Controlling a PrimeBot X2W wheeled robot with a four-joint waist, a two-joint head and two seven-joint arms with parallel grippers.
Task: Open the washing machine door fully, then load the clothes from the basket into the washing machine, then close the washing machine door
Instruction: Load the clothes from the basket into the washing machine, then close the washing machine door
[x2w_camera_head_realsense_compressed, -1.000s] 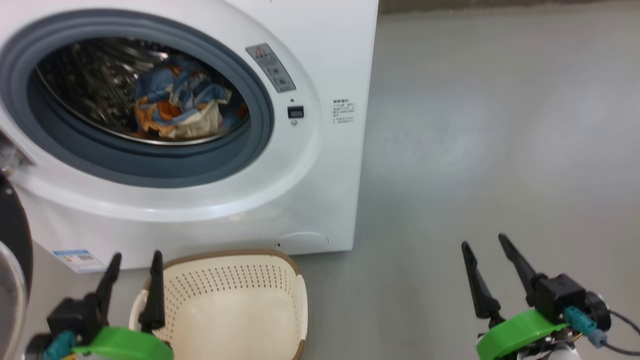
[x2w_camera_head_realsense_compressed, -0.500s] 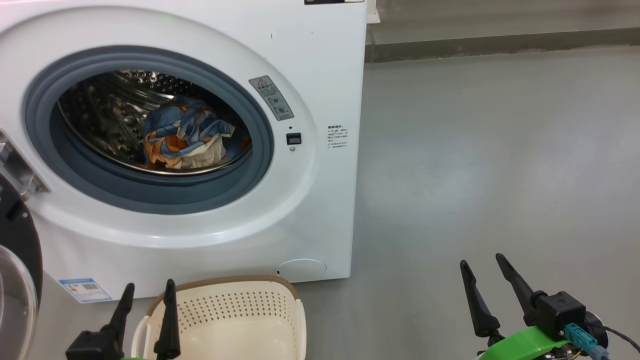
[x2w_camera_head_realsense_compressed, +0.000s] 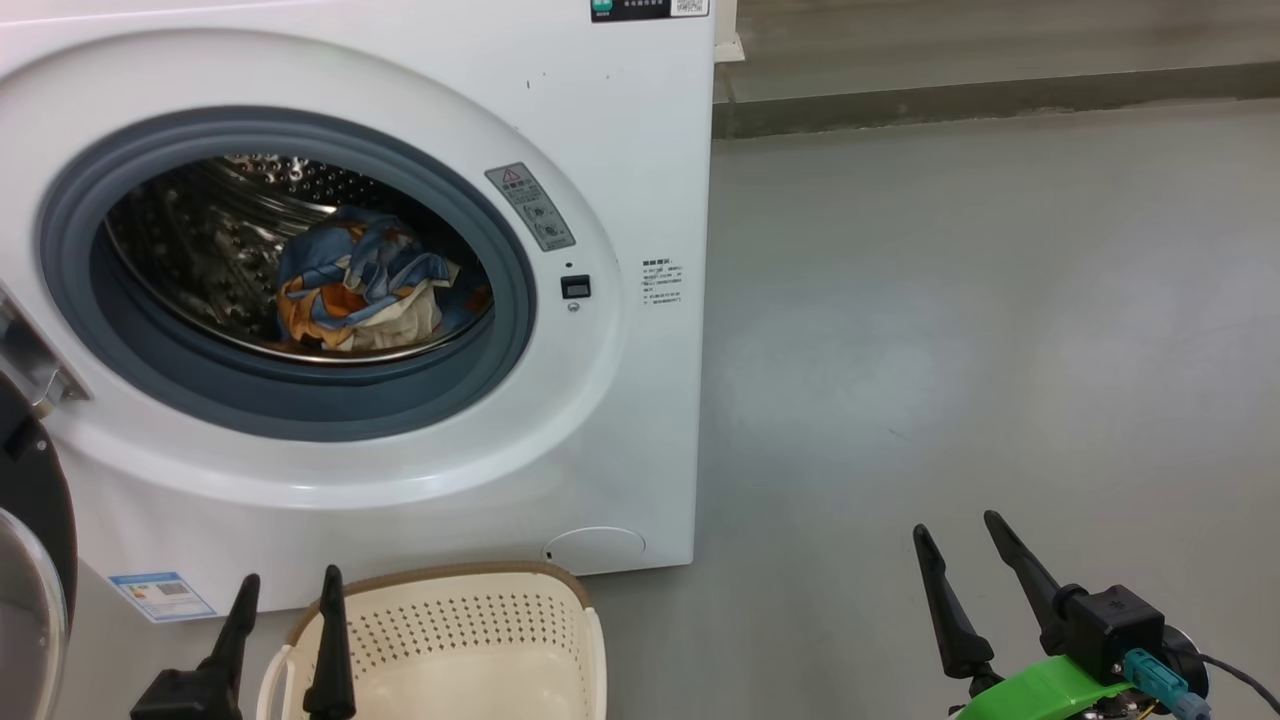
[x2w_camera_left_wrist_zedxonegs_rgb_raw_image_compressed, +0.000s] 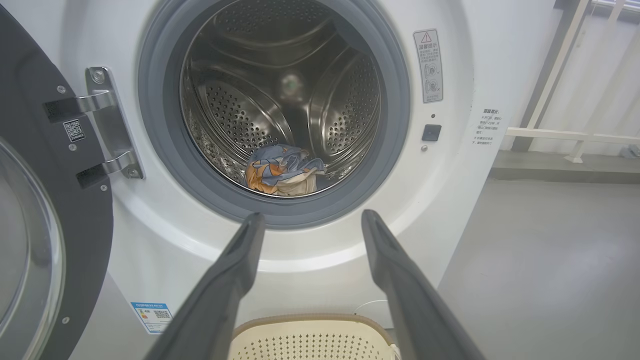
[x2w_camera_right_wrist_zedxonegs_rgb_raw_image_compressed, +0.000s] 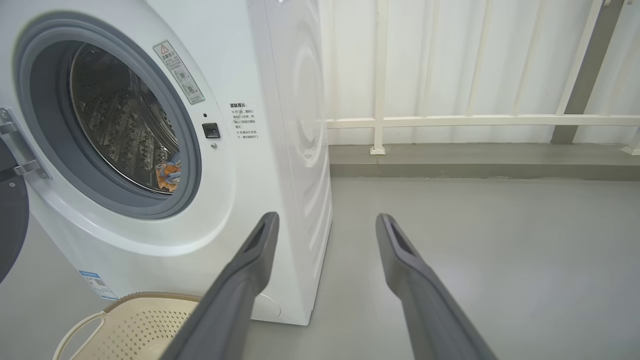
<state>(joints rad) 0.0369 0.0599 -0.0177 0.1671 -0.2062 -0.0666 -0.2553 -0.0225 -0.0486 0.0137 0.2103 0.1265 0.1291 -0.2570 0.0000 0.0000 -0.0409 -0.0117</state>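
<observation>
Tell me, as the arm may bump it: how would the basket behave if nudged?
The basket looks empty and is thin perforated plastic, so probably light and quick to slide on the smooth floor. Its wide, low shape likely resists tipping. Walls may flex a little.

Setting, as I read it from my console: a laundry corner, balcony-like. Evidence: white front-loading washing machine on a bare grey floor; cream laundry basket before it; white railing above a low grey kerb.
</observation>
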